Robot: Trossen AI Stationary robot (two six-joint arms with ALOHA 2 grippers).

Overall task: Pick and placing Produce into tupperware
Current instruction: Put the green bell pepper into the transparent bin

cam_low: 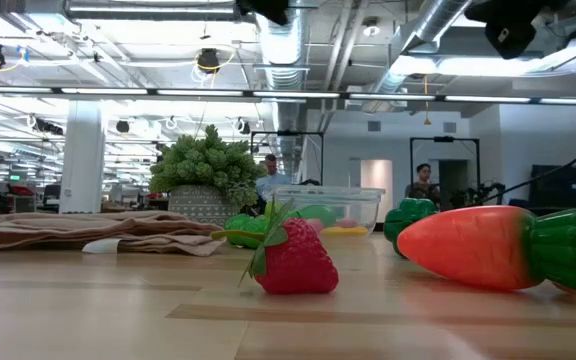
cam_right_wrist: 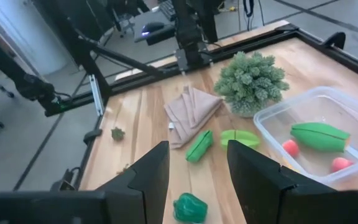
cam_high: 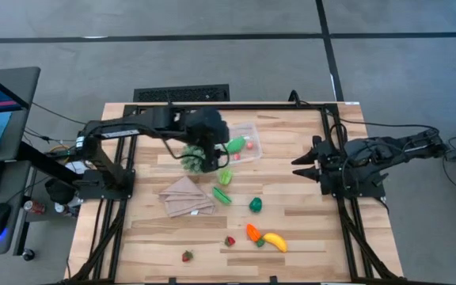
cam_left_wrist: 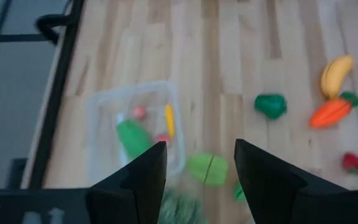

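The clear tupperware (cam_high: 248,134) stands at the table's far middle and holds a green pod (cam_left_wrist: 132,138), small red pieces and a yellow piece. My left gripper (cam_left_wrist: 201,162) hangs open above its near-left edge, by the spiky green ball (cam_high: 199,158), with nothing between its fingers. On the table lie two green pods (cam_high: 226,176) (cam_high: 222,195), a green pepper (cam_high: 256,205), a carrot (cam_high: 252,233), a banana (cam_high: 275,241) and two strawberries (cam_high: 229,241) (cam_high: 187,256). My right gripper (cam_high: 299,166) waits open at the table's right side, raised, holding nothing.
A tan folded cloth (cam_high: 186,196) lies left of the pods, near the spiky ball. A black frame runs along the table's edges (cam_high: 335,127). Bare wood shows between the tupperware and my right gripper. People stand in the room beyond the table in the low view.
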